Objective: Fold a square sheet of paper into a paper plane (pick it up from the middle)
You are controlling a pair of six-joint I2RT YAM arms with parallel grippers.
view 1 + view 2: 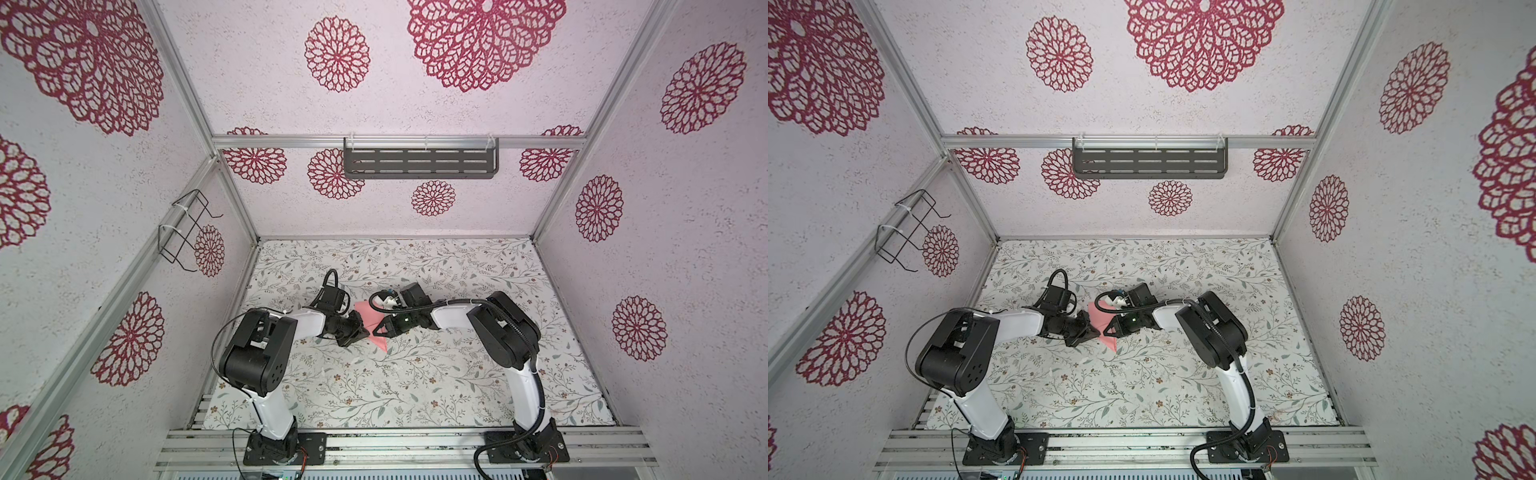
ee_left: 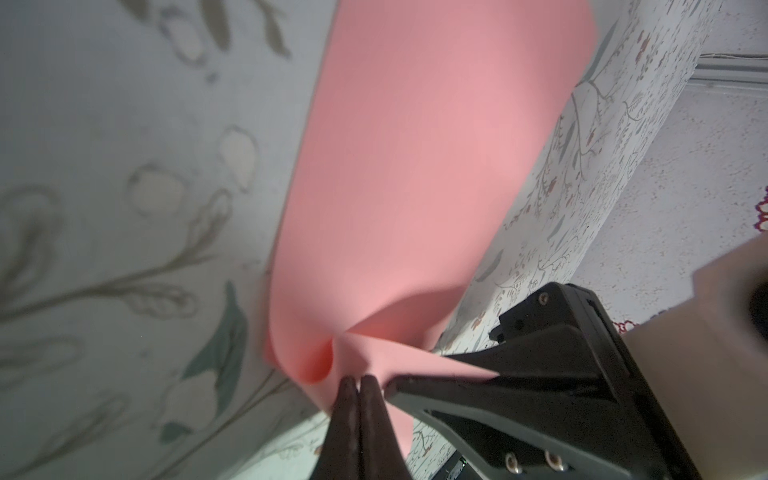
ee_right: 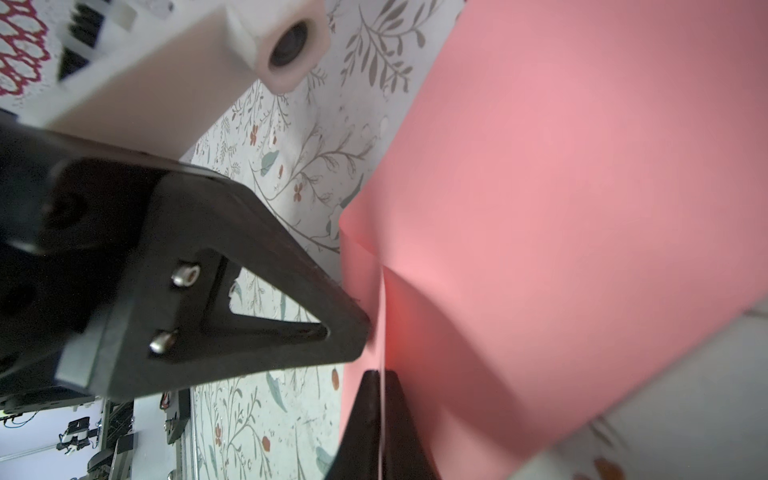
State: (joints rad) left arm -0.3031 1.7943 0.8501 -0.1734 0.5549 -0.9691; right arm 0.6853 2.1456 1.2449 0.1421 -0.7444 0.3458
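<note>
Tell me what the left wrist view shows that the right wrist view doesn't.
Only left wrist: the left gripper seen from behind, shut on a buckle in the paper. Only right wrist: the paper's edge clamped in the right gripper, and the left arm's camera lens. Both: the two grippers at the pink paper, against the floral table.

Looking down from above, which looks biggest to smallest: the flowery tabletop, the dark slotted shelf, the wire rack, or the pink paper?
Largest to smallest in a top view:
1. flowery tabletop
2. dark slotted shelf
3. wire rack
4. pink paper, partly hidden
</note>
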